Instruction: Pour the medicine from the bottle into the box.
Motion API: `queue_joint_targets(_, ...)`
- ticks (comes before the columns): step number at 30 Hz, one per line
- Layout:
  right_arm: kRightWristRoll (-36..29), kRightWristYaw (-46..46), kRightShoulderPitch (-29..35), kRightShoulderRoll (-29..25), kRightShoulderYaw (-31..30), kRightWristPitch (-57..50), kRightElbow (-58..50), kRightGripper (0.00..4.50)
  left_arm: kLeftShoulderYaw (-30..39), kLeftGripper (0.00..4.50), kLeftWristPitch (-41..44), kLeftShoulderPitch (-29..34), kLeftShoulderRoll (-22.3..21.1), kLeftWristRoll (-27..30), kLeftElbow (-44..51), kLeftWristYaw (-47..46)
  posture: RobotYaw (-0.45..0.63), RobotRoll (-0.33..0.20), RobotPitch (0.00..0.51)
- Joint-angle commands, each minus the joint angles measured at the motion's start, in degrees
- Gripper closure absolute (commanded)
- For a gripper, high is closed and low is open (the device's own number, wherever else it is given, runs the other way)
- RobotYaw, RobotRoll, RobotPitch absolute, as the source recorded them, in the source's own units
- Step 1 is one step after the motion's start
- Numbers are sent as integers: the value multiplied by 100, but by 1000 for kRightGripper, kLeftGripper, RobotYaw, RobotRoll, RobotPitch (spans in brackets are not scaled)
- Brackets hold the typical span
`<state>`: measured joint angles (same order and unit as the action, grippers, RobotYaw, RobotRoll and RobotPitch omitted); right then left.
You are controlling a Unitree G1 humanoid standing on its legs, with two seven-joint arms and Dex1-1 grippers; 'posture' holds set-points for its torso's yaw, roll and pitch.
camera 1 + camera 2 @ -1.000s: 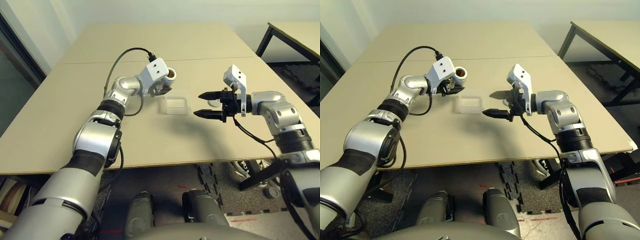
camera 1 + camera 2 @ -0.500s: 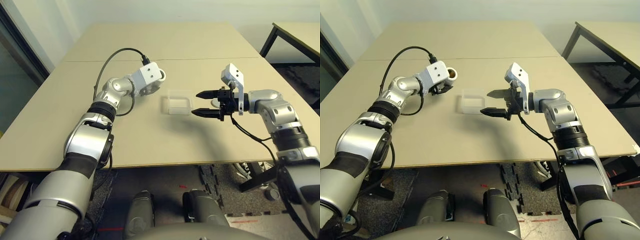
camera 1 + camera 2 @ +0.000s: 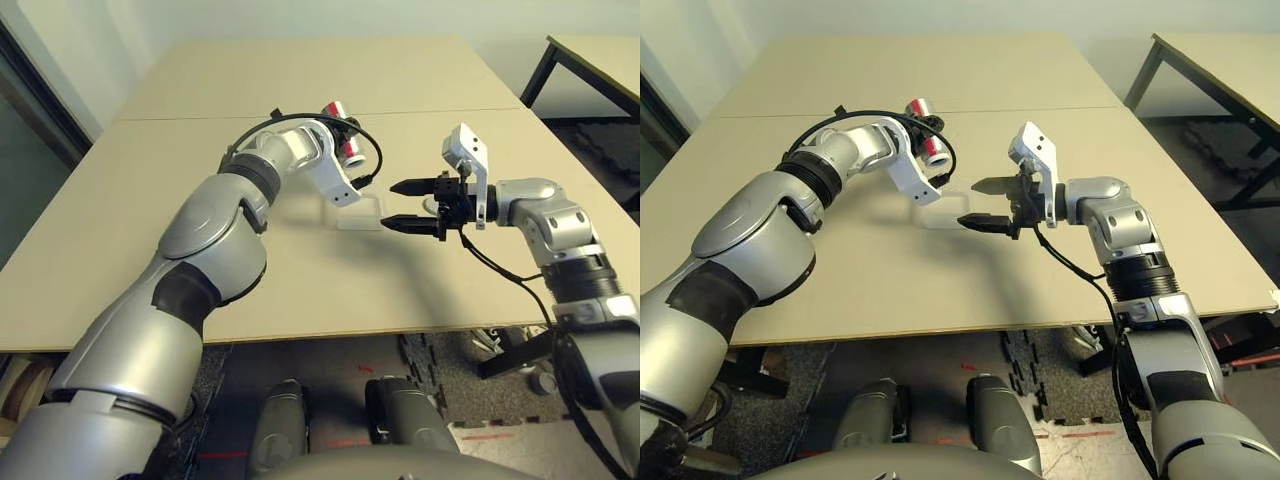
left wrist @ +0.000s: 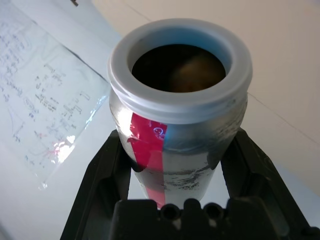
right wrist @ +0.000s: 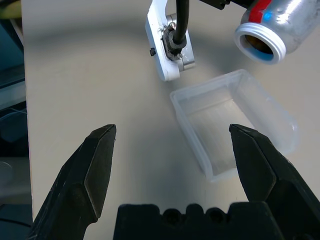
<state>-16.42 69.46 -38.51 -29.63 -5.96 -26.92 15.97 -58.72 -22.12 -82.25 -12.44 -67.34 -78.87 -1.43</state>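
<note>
So the left gripper (image 4: pixel 170 200) is pinching the small silver-grey metallic bottle with a red stripe (image 5: pixel 280 20), tipped over with its long axis slanting and its white-rimmed mouth aimed down toward the clear shallow plastic box (image 5: pixel 232 122) on the beige table (image 3: pixel 300 270). The right gripper (image 3: pixel 407 206) hangs beside the box, jaws spread wide, holding nothing.
</note>
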Motion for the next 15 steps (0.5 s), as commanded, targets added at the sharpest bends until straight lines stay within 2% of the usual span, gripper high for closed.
queue_joint_targets(1,-95,-64,67,-45,57,-73,-149,0,254,1707,-20,64,-42,276,-80,338,-98,0,27)
queue_joint_targets(3,-111,-75,58,-52,47,-67,-136,0,519,1707,-45,100,-73,540,-83,535,-91,0,27)
queue_joint_targets(7,-115,-55,-1,-34,2,-42,-65,0,263,1707,-5,46,-200,238,-43,234,-77,0,27)
queue_joint_targets(10,-105,-40,-49,-14,-21,-28,-14,0,1055,1707,-88,141,-210,1071,-57,769,-71,0,27)
queue_joint_targets(13,-94,-22,-79,-15,-26,-3,39,0,2446,1707,-1,391,-137,2487,-50,1943,-64,0,28)
queue_joint_targets(15,-80,-21,-109,-18,-13,37,122,0,3197,1707,134,564,-128,3227,0,2569,-62,0,29)
